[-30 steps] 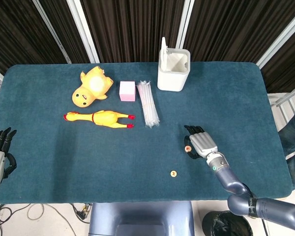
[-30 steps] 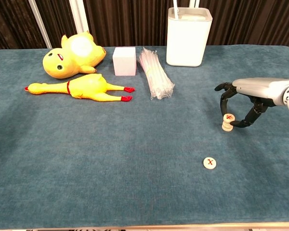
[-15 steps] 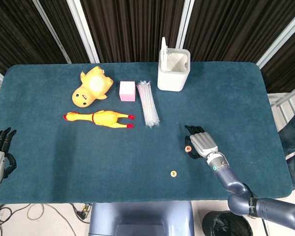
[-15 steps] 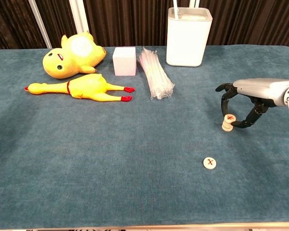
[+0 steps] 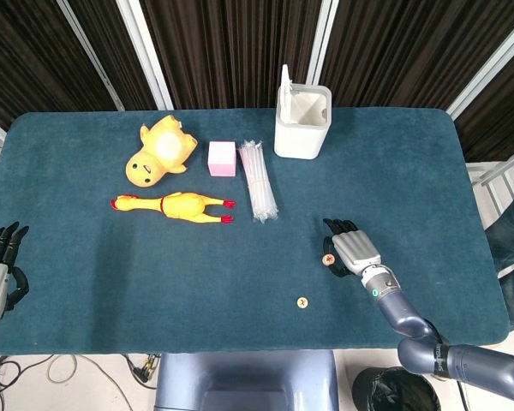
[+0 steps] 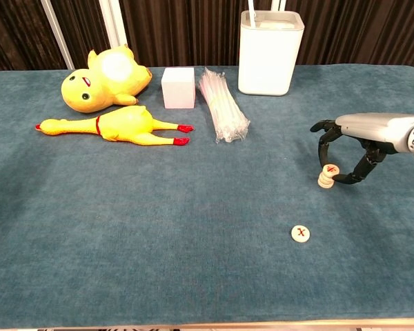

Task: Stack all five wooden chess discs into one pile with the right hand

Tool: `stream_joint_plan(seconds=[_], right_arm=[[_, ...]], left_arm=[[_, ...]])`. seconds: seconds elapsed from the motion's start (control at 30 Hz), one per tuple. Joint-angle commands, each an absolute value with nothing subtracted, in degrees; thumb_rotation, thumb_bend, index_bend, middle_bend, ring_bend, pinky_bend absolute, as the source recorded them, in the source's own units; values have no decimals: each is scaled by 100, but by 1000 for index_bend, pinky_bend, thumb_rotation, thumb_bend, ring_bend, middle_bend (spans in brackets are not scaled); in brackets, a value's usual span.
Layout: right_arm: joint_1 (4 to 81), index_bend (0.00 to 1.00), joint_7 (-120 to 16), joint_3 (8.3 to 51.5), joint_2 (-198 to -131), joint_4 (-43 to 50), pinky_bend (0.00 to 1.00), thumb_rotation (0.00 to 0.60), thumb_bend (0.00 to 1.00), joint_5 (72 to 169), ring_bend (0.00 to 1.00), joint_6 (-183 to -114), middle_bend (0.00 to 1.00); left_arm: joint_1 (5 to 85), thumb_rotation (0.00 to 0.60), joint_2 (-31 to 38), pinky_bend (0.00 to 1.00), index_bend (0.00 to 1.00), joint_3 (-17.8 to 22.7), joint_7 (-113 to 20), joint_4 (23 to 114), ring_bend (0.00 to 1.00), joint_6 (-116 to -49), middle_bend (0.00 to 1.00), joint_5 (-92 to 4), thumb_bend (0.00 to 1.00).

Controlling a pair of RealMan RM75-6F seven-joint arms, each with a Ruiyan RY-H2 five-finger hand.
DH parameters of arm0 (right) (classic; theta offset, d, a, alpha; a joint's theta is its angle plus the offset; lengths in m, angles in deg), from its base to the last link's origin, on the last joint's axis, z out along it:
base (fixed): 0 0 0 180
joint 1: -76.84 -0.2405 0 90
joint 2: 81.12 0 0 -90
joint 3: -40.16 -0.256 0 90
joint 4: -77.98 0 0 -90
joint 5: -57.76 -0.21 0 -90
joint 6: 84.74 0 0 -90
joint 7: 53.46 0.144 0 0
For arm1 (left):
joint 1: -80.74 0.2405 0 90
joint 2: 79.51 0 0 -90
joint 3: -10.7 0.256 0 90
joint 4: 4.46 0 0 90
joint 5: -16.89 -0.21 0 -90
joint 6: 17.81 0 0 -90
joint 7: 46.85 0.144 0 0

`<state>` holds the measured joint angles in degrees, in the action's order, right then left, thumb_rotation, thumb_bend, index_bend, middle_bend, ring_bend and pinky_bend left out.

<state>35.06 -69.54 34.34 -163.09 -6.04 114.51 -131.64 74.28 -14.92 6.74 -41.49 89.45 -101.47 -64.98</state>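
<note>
Head view, from above: dark teal cloth-covered table [image 5: 111, 265]. Near the right front, grey-backed right hand [image 5: 349, 249] with black fingers, palm down, curled over a short pile of round wooden chess discs [image 5: 328, 259] with a red mark on top; pile peeks out at the hand's left edge. Whether the fingertips actually press the pile, impossible to tell from here. One single wooden chess disc [image 5: 301, 302] flat on the cloth, nearer the front edge and a little left of the pile, apart from it. At the far left edge, black-fingered left hand [image 5: 0, 265], fingers apart and upright, grasping nothing. Along the back: white square plastic bin [image 5: 302, 120]; left of it a clear bundle of plastic straws [image 5: 258, 181], a pink cube [image 5: 222, 158], a yellow plush duck [image 5: 160, 150] and a yellow rubber chicken [image 5: 173, 205] lying lengthwise.

Chest view, from the front: right hand [image 6: 355, 148] arched above the cloth, dark fingers [image 6: 326, 141] reaching down on either side of the pile of discs [image 6: 325, 176], seemingly cupping its top disc, though contact stays unclear. Pile upright, top disc slightly tilted. Single disc [image 6: 301, 234] with a red X lying flat in front, closer to the camera. White bin [image 6: 270, 53], straws [image 6: 223, 104], cube [image 6: 178, 87], plush duck [image 6: 103, 78] and rubber chicken [image 6: 117, 127] ranged across the back. Left hand out of this frame.
</note>
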Motion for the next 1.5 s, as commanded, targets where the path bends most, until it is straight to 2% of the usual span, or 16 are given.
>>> stream_joint_plan(seconds=[0.03,0.7,1.0,1.27,1.5], right_arm=[[3506,489,-6952,3435,-16312,-604,87,600,417,11451,0,-13159,0],[3513,404,-6961,3419,-16254,-687,87,600,416,11472,0,-13199,0],[3681,366,-6982,3482,-15937,-1263,87,600,417,11846,0,-13568,0],[4048,311,-7045,3808,-15667,-2023,87,600,414,12562,0,-14146,0],[4418,296,-7018,4207,-15861,-2116,87,600,411,13274,0,-14570,0]], left_arm=[[7427,600,-1488,56,75,671,-4143,8944,0,-10146,0,-6495,824],[7422,600,-1489,50,75,672,-4151,8938,0,-10130,0,-6489,824],[7422,600,-1485,49,75,670,-4147,8938,0,-10132,0,-6486,824],[7423,600,-1500,49,74,679,-4183,8938,0,-10126,0,-6503,824],[7423,600,-1514,50,74,684,-4201,8947,0,-10122,0,-6510,824]])
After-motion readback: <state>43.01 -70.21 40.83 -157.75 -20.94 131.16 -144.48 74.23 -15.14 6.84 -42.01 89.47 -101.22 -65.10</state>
